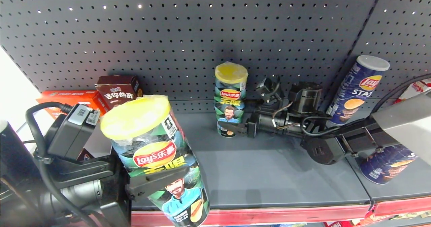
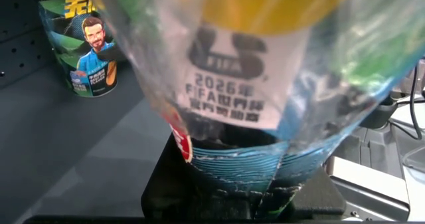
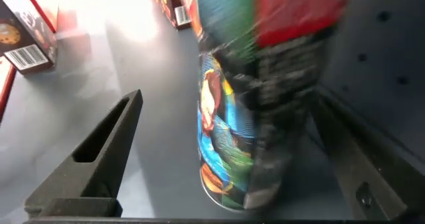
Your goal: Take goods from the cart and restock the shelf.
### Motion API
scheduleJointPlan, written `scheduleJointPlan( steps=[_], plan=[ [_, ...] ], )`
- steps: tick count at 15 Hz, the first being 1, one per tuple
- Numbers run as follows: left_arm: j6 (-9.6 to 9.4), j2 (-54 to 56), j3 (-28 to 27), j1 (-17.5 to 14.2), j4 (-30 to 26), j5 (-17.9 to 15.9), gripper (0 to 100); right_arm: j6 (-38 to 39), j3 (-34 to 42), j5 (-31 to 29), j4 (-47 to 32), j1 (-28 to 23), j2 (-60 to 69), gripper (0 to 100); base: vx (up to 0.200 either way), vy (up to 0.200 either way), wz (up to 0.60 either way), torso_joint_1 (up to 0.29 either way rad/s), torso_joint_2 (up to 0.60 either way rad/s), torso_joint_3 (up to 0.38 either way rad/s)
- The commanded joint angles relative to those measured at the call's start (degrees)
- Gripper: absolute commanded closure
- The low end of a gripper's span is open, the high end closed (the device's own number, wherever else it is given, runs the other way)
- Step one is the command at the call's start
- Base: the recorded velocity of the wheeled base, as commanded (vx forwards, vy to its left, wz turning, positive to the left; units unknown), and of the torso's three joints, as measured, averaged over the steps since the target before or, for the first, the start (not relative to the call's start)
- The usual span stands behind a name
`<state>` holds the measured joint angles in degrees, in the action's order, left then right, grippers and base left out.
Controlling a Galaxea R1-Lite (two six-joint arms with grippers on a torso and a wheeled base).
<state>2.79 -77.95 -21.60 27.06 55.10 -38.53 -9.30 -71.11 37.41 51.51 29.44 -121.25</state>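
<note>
Cardboard can [image 1: 155, 153], likely light, slick and crushable; left gripper [image 1: 151, 183] clamps its middle. Right gripper [image 1: 233, 126] spread wide around shelf can [image 1: 230, 95].

- We see a film-wrapped green can [image 1: 153, 153] with a yellow lid, clamped in the left claw [image 1: 158, 182] over the shelf's front left edge, its top tilted leftward.
- We see a second green can [image 1: 230, 99], also yellow-lidded, standing upright near the back of the grey, red-edged shelf [image 1: 269, 173].
- We see a blue can [image 1: 358, 92] with a white lid leaning at the right, and another blue can [image 1: 387, 164] nearer the front, partly hidden.
</note>
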Motion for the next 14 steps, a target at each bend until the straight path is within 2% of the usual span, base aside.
scheduleJointPlan(
  steps=[1,4,5,14],
  plan=[
    [0.02,0.0,0.1,0.0,0.0,0.0,100,0.0,-1.7,0.0,0.0,0.4,-2.6,0,0.0,0.0,0.0,0.0,0.0,0.0],
    [0.02,0.0,0.2,0.0,-0.3,0.0,100,-0.2,-3.4,-0.1,1.3,0.5,-4.7,0,0.0,0.0,0.0,0.0,0.0,0.0],
    [0.02,0.0,0.2,0.0,-0.3,0.0,100,-0.2,-3.2,-0.2,1.1,0.6,-4.7,100,0.0,0.0,0.0,0.0,0.0,0.0],
    [0.02,0.6,1.0,0.0,-0.2,0.1,100,-0.2,-2.6,-0.1,1.1,0.4,-1.7,100,0.0,0.0,0.0,0.0,0.0,0.0]
  ],
)
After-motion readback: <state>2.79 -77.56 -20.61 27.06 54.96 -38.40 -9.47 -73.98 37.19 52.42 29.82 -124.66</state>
